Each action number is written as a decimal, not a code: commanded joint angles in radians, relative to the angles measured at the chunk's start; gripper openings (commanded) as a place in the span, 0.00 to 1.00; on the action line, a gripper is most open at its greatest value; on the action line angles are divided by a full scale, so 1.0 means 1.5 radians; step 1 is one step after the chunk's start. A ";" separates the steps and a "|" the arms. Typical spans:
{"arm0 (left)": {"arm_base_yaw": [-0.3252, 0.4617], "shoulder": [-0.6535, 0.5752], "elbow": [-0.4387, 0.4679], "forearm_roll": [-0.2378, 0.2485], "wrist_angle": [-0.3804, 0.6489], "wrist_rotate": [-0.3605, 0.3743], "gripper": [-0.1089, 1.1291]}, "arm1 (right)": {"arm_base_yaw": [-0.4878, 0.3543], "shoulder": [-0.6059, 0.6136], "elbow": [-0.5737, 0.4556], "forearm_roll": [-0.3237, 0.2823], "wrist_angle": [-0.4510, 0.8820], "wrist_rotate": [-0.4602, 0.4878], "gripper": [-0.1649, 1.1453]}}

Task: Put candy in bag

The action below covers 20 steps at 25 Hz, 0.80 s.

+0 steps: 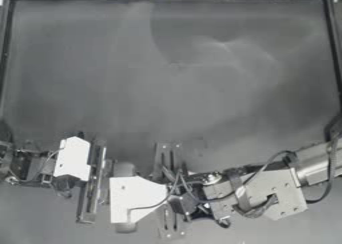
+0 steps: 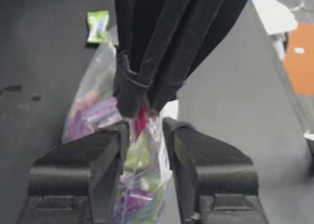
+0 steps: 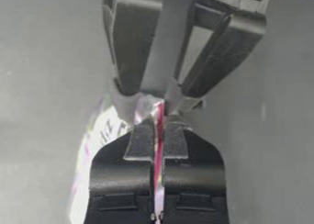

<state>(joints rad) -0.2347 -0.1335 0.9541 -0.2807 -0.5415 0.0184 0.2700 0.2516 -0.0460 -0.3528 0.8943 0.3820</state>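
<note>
Both pincers met low in the top view, near the worktop's (image 1: 167,63) front edge. Right pincer (image 3: 158,126) clamped narrow on the bag's (image 2: 92,113) pink-red seal strip; left pincer (image 2: 147,126) open around the bag edge beside it. Candy (image 2: 97,26) on the worktop just beyond the bag.

Bag (image 2: 101,113) lower part hidden behind left gripper (image 2: 146,126) fingers; unseen from top view.

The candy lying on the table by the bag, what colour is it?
Pale yellow-green. The candy shows best in the left wrist view, beside the bag.
</note>
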 commanded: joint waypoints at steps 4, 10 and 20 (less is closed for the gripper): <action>0.001 -0.019 -0.011 0.000 -0.002 0.001 0.66 | 0.001 -0.032 -0.007 -0.003 -0.003 0.001 0.16; 0.001 -0.021 -0.012 0.000 -0.002 0.002 0.65 | 0.003 -0.032 -0.007 -0.003 -0.002 0.002 0.16; 0.001 -0.025 -0.012 0.000 -0.002 0.002 0.58 | 0.003 -0.032 -0.005 -0.003 -0.003 0.002 0.16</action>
<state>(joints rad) -0.2347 -0.1335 0.9541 -0.2807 -0.5400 0.0199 0.2730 0.2516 -0.0460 -0.3543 0.8943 0.3835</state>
